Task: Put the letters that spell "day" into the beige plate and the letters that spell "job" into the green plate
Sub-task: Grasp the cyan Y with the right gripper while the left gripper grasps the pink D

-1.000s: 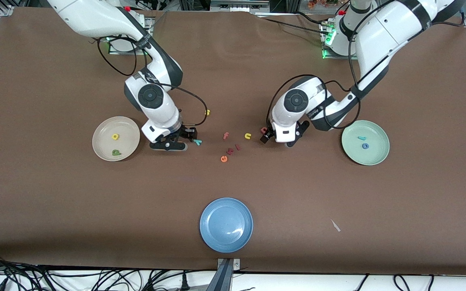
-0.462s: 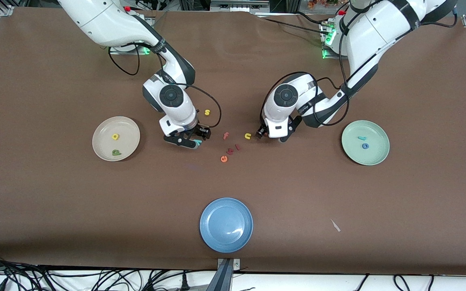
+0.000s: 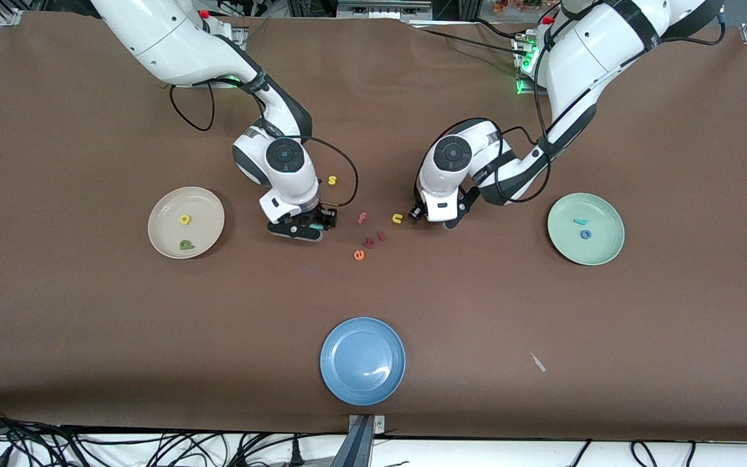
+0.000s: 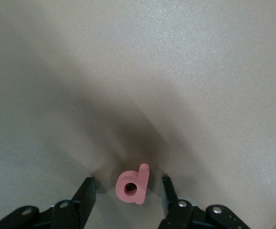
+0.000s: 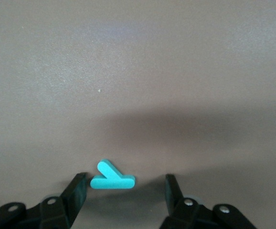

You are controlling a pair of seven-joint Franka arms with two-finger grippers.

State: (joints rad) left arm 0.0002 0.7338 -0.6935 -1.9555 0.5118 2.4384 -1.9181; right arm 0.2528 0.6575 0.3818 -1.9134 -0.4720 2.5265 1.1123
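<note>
Pink foam letter b and teal foam letter y are lying flat on the brown table, each between parted fingers.
Neither left gripper nor right gripper is touching its letter; both are standing open. Yellow a and green d are sitting in the beige plate, teal j and blue o in the green plate.

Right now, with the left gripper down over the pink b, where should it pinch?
Pinch the pink b across its ring and stem, straight down from above. It lies flat on the table between the left gripper's open fingers, touching neither. It looks too thin for any side approach.
</note>
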